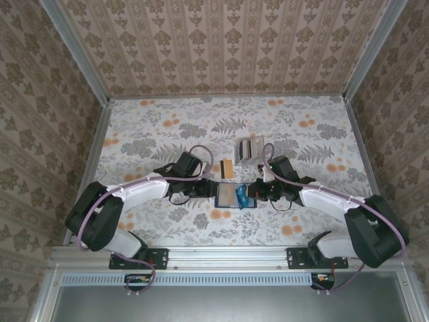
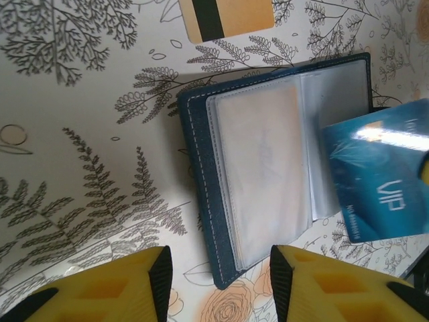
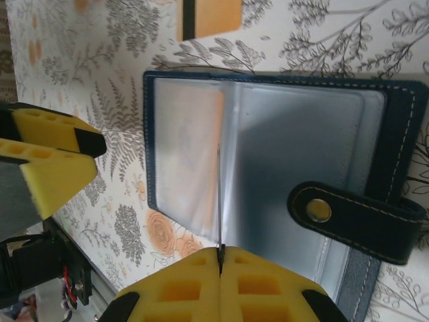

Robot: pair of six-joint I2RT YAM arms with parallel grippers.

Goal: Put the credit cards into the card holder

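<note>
One card holder [image 1: 228,196] lies open on the floral worktop [image 1: 167,127], sleeves up, long axis running left to right between the claws; patterned walls surround it; right claw [image 3: 220,253] pinches the blue card [image 2: 379,181], edge-on in its own view, beside the snap tab [image 3: 355,216]; left claw [image 2: 218,282] stands partly open over the holder's edge; gold card [image 2: 228,17] lies just beyond.

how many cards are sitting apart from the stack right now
3: a gold-orange card lying beyond the card holder, a blue card pinched in the right gripper over it, a pale card inside one sleeve. The stack may hide more.
</note>
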